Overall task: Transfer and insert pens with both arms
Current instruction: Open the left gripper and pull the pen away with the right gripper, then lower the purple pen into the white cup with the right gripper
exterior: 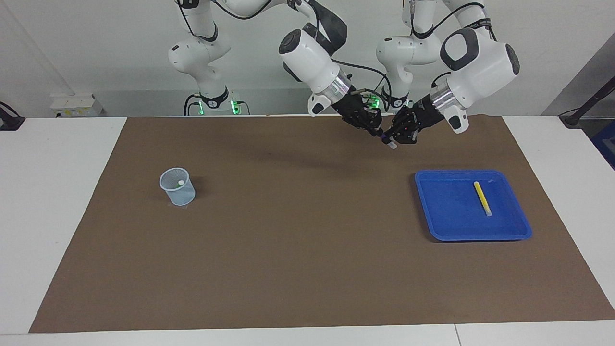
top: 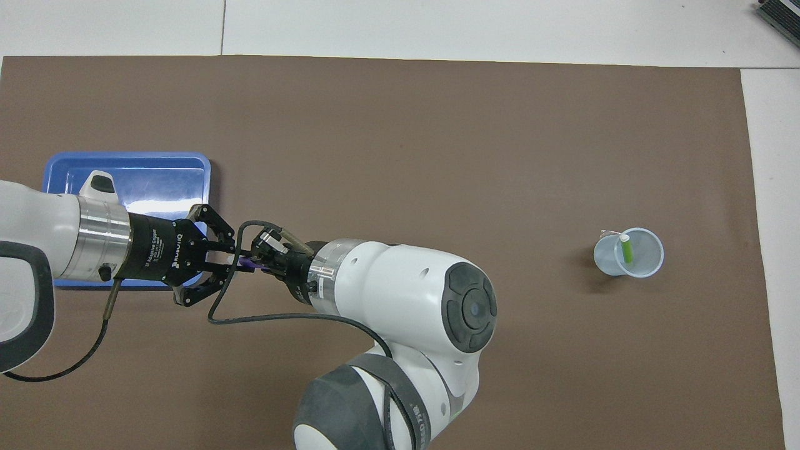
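The purple pen (exterior: 388, 141) (top: 249, 265) hangs in the air over the brown mat, between the blue tray and the robots. Both grippers meet on it. My left gripper (exterior: 397, 136) (top: 232, 260) is shut on its pale cap end, and my right gripper (exterior: 379, 131) (top: 257, 259) is shut on the other end. The yellow pen (exterior: 482, 197) lies in the blue tray (exterior: 427, 211) (top: 156, 165); in the overhead view my left arm hides it. The green pen (top: 627, 250) stands in the pale cup (exterior: 178, 190) (top: 606, 259).
A brown mat (exterior: 307, 250) covers most of the white table. The cup stands toward the right arm's end, the tray toward the left arm's end. Two smaller white arm bases with green lights (exterior: 216, 103) stand at the robots' edge.
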Robot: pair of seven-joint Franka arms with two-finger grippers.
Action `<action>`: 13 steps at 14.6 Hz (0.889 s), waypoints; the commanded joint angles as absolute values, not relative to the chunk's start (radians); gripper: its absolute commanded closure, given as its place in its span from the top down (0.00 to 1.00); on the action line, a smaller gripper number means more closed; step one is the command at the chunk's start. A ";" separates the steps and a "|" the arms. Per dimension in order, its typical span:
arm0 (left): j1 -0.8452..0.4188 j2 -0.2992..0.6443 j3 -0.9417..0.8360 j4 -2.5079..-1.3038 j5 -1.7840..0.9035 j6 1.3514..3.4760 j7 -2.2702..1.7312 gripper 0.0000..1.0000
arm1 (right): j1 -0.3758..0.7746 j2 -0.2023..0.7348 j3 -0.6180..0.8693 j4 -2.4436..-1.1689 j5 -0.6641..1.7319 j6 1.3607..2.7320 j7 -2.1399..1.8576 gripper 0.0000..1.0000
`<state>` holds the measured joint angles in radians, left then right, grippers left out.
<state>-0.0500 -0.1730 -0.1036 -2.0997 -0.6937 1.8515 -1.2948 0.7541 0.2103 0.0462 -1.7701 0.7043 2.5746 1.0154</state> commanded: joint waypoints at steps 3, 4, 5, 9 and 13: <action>-0.060 -0.209 -0.087 -2.123 -0.703 1.865 -1.229 1.00 | 0.712 0.186 0.046 -1.801 0.669 2.487 0.951 0.00; -0.060 -0.215 -0.087 -2.125 -0.693 1.858 -1.166 1.00 | 0.687 0.183 0.045 -1.799 0.631 2.424 0.902 0.00; -0.060 -0.215 -0.087 -2.125 -0.675 1.853 -1.084 1.00 | 0.667 0.175 0.044 -1.798 0.577 2.366 0.866 0.00; -0.037 -0.213 -0.081 -2.120 -0.555 1.812 -0.858 1.00 | 0.591 0.120 0.046 -1.799 0.421 2.076 0.700 0.00; -0.014 -0.213 -0.078 -2.118 -0.454 1.792 -0.545 1.00 | 0.427 0.051 0.046 -1.799 0.263 1.762 0.330 0.00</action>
